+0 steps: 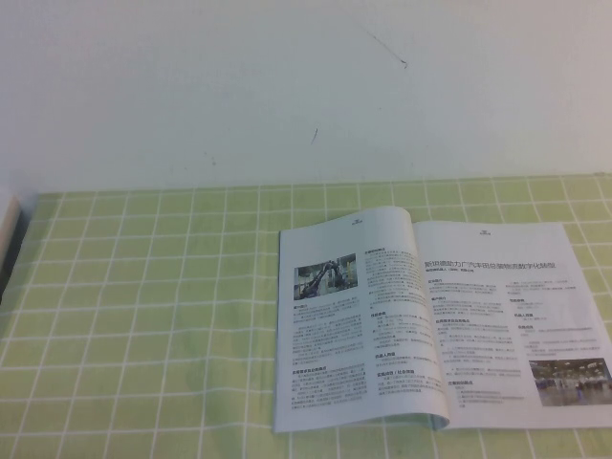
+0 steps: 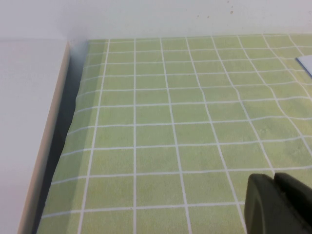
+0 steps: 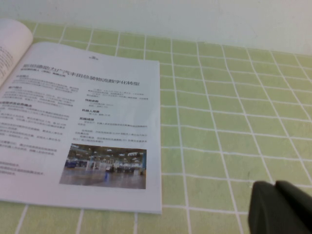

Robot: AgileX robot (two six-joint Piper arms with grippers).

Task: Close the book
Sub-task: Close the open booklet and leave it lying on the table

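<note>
Your right tool shows only as a dark shape at the edge of its own wrist view, over the green checked cloth; you cannot tell whether it is apart or together. The book lies just beside it, not touching, with a strip of bare cloth between the tool and the outer edge of the right-hand page.

Your left tool is likewise a dark shape over the cloth, and its state cannot be told either. It is well apart from the book: only one pale corner of a page shows far across the squares. A white board runs along the worktop's left side.

From the high view you see one book, open on the right half of the worktop, near its front edge. The left page arches up towards the spine; the right page lies flat. Both pages carry printed Chinese text with a bold heading on the right page, too blurred to read. Count two photographs: one on the left page, one low on the right page
</note>
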